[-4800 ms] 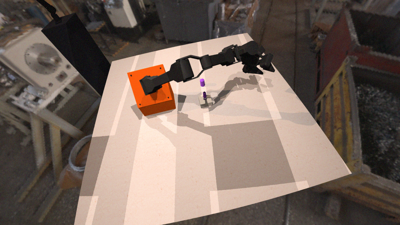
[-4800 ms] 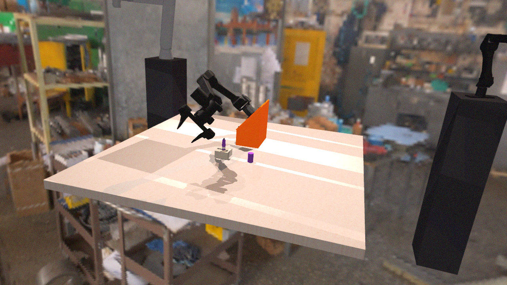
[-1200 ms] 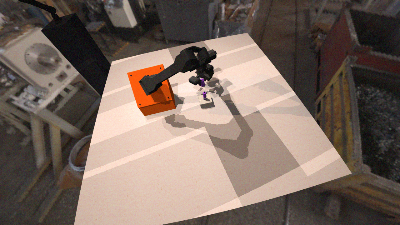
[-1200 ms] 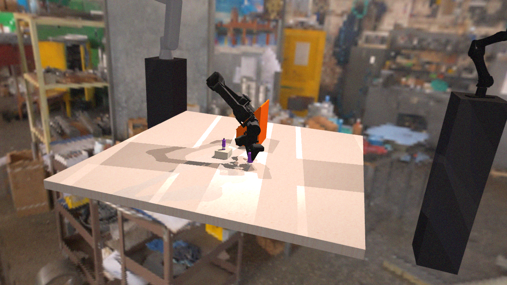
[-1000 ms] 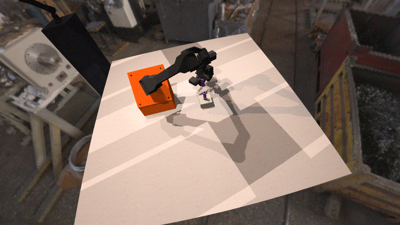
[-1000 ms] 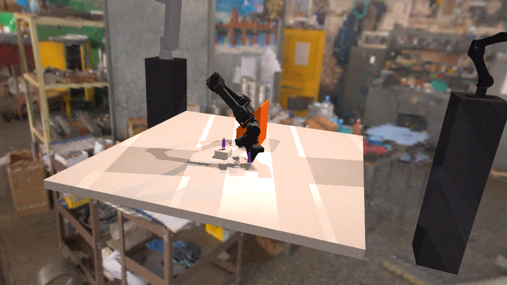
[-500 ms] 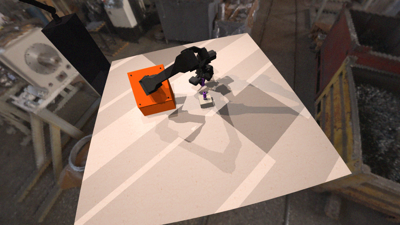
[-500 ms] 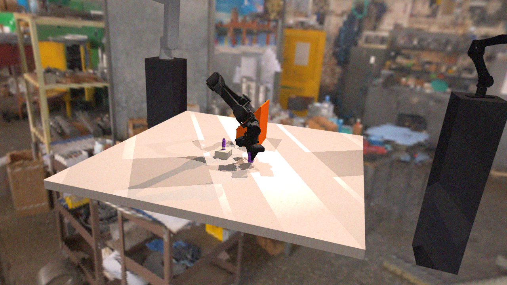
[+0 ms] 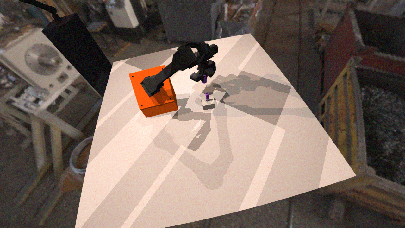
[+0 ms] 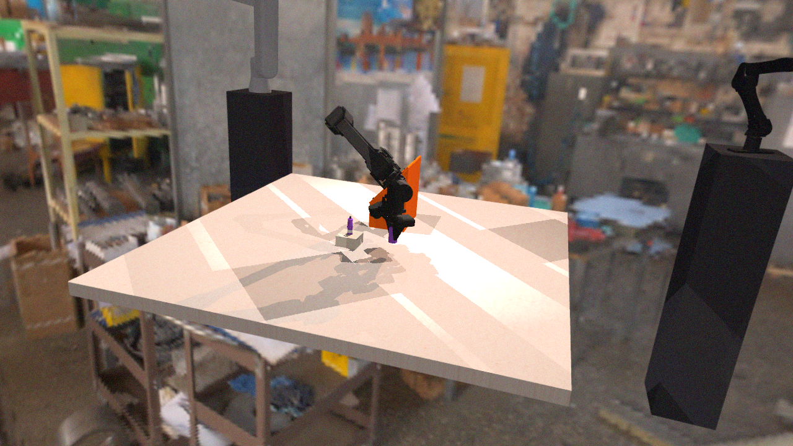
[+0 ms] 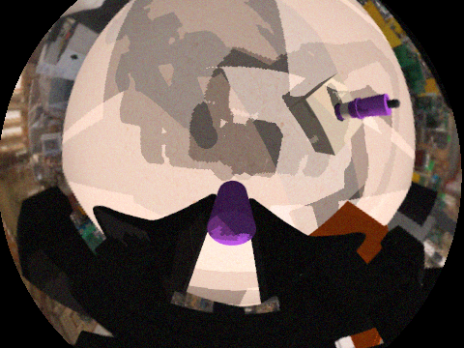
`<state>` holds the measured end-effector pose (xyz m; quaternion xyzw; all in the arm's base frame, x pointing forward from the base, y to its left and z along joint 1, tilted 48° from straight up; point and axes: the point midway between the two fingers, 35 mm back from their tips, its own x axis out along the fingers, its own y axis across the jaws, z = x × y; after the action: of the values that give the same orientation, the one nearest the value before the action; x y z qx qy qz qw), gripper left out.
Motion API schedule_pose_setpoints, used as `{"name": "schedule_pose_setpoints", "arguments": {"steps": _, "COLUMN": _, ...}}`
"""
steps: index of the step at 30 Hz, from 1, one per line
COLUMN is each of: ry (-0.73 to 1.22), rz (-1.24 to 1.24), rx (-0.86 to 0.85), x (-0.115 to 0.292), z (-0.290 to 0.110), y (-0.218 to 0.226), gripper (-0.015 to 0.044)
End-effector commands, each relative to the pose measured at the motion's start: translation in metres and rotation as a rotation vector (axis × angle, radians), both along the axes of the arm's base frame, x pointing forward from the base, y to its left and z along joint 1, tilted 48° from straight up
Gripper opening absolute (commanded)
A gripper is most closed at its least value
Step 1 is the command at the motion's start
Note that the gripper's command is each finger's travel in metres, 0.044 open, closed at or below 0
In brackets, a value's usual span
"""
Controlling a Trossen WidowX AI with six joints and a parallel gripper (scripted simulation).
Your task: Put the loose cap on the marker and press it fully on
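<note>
From the top view we cannot see the fingertips at all: the wrist and body of the gripper [image 9: 204, 77] cover them, and only the lower end of the purple cap [image 9: 204, 79] pokes out beneath. In the exterior view the arm [image 10: 363, 145] stands in front of the orange base [image 10: 414, 171], so we see only a slanted sliver of that box, and the fingers merge into one dark mass. The marker [image 10: 349, 223] is small there; we can make out its purple body but not its tip.

The wrist view tells us most. The cap [image 11: 231, 223] sits between the two black fingers, one on each side of it, and they are clamped on it. Its open end points away from the camera toward the table [image 11: 130, 155], and its closed end faces the camera. So its long axis runs along the fingers, roughly upright and slightly tilted in the exterior view. We cannot tell whether it touches the table.

The marker [image 11: 363, 107] stands upright in the pale holder block [image 9: 208, 104], its dark tip up. In the wrist view it lies off to the upper right of the cap, well apart from the fingers. In the top view the cap is beyond the block, near it but not over it.
</note>
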<state>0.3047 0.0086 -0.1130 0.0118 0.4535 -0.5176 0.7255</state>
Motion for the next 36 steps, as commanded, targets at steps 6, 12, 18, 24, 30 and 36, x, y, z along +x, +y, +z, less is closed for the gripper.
{"name": "schedule_pose_setpoints", "arguments": {"steps": 6, "ry": -0.013, "rz": -0.007, "rx": 0.0, "x": 0.0, "z": 0.015, "y": 0.014, "gripper": 0.0}}
{"name": "schedule_pose_setpoints", "arguments": {"steps": 12, "ry": -0.013, "rz": -0.007, "rx": 0.001, "x": 0.002, "z": 0.031, "y": 0.01, "gripper": 0.0}}
{"name": "schedule_pose_setpoints", "arguments": {"steps": 18, "ry": -0.013, "rz": -0.007, "rx": 0.002, "x": 0.003, "z": 0.05, "y": 0.004, "gripper": 0.0}}
{"name": "schedule_pose_setpoints", "arguments": {"steps": 24, "ry": -0.012, "rz": -0.006, "rx": 0.002, "x": 0.004, "z": 0.068, "y": -0.002, "gripper": 0.0}}
{"name": "schedule_pose_setpoints", "arguments": {"steps": 30, "ry": -0.012, "rz": -0.006, "rx": 0.002, "x": 0.003, "z": 0.086, "y": -0.009, "gripper": 0.0}}
{"name": "schedule_pose_setpoints", "arguments": {"steps": 36, "ry": -0.012, "rz": -0.006, "rx": 0.001, "x": 0.001, "z": 0.104, "y": -0.016, "gripper": 0.0}}
